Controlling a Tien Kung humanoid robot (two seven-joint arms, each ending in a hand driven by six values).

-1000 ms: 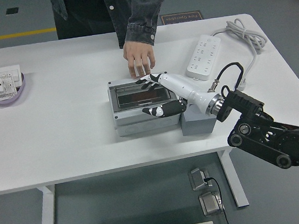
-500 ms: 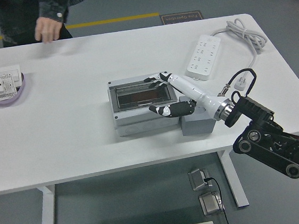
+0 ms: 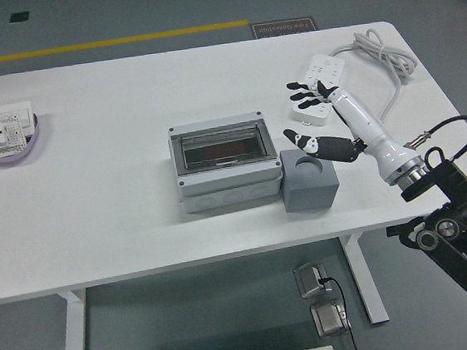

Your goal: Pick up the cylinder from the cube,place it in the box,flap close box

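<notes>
White table [image 3: 95, 206], one shut box [image 3: 224, 161], one cube [image 3: 308, 181], one right hand [image 3: 318, 118] spread, empty

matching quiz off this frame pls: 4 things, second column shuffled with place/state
1 box
2 cube
3 robot hand
4 power strip

a far right of the table, cord attached
b fingers spread, holding nothing
c mid-table, clear flap shut
d right of the box, round socket on top empty

Pairs: 1-c, 2-d, 3-b, 4-a
</notes>
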